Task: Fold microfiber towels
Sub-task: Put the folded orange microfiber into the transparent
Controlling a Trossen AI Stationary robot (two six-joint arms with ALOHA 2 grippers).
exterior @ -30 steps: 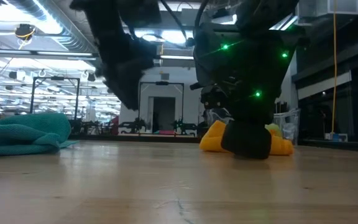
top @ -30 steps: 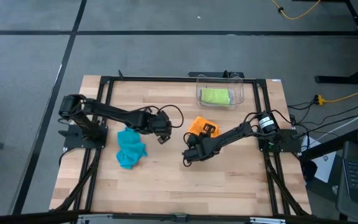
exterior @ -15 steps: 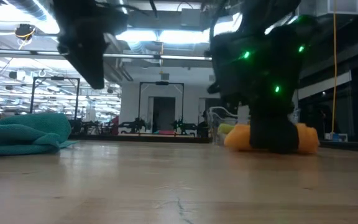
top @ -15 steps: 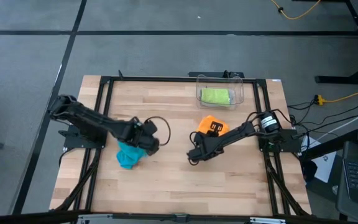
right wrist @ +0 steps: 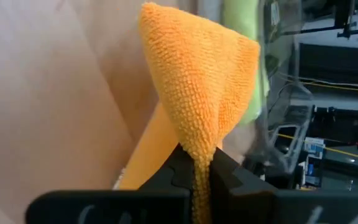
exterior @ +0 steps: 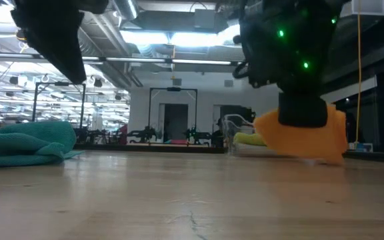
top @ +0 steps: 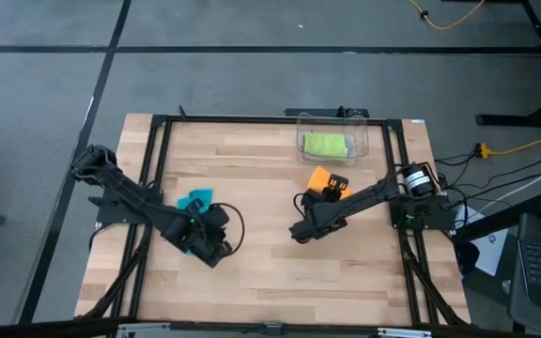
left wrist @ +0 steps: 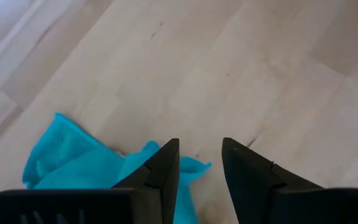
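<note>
Bin (top: 332,137) at the table's far edge holds the green towel (top: 326,145). Just in front of it, the right gripper (top: 331,191) is clenched on the orange towel (right wrist: 201,87), lifting one corner, probably to carry it to the bin. The left gripper (left wrist: 199,163), fingers apart and grasping nothing, hovers over the teal towel (left wrist: 82,165), well left of the bin.

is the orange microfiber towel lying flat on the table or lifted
Lifted. The right gripper is shut on the orange microfiber towel, which hangs from it in the low view, mostly off the wooden table.
</note>
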